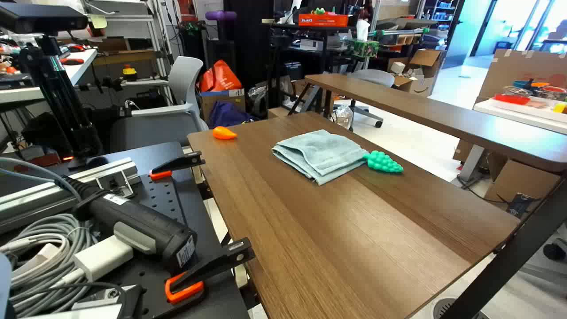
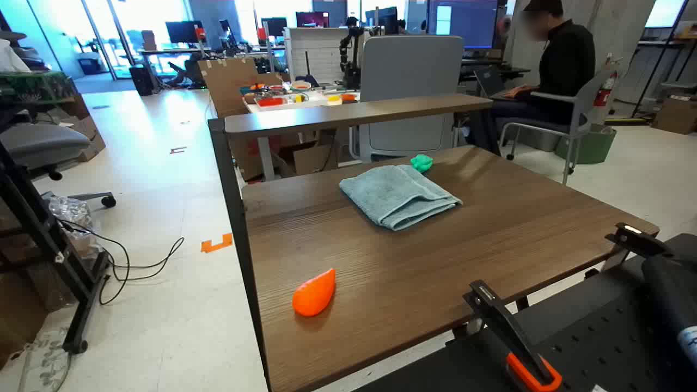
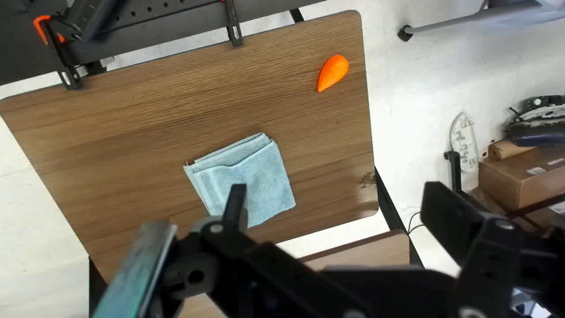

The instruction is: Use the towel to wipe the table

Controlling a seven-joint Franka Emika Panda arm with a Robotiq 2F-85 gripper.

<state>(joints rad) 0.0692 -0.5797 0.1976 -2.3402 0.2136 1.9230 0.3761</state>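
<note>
In the wrist view the gripper (image 3: 337, 198) extends up from the bottom edge of the frame, dark and partly blurred; its two fingers (image 3: 450, 223) stand spread well apart, one left of centre, the other in the right part; both tips point upward, nearly level.

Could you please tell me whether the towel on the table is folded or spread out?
It is folded: the towel lies on the table in stacked layers, whose edges show in both exterior views.

Black, blocky fingers (image 3: 450, 221); small round silvery-grey screws (image 3: 216, 228).
</note>
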